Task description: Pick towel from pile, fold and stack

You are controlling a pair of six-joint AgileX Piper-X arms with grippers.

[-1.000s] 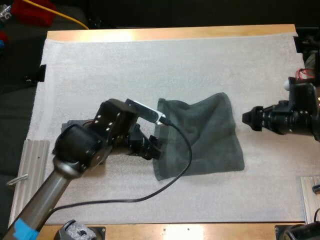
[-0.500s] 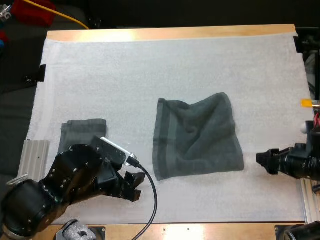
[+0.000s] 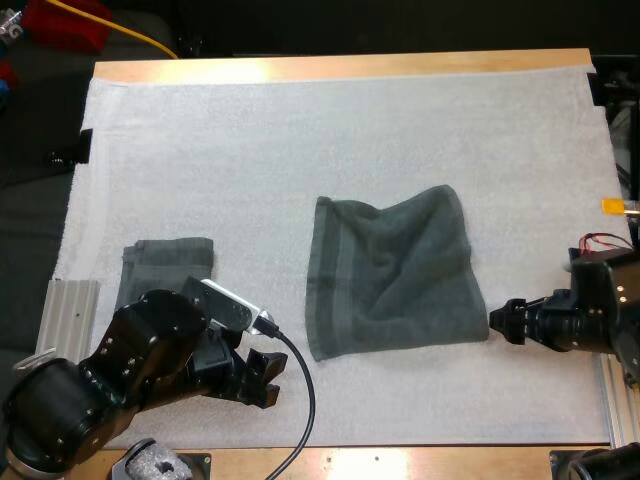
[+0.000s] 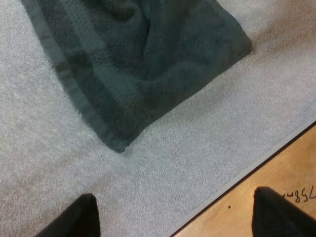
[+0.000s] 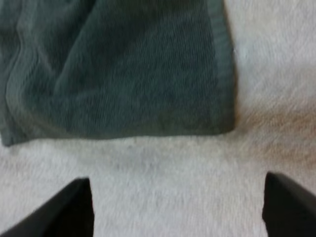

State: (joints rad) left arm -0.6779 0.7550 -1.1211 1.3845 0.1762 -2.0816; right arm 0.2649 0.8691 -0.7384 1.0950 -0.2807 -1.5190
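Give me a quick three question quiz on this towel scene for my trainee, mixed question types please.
1. True or false: the left gripper is shut on the spread towel.
2. Which corner of the spread towel is the right gripper nearest? A) far left B) near right C) far right
3. Fill in: counting the folded towel, ___ towels lie on the white mat.
Key: 1 false, it is open and clear of the towel; 2 B; 3 two.
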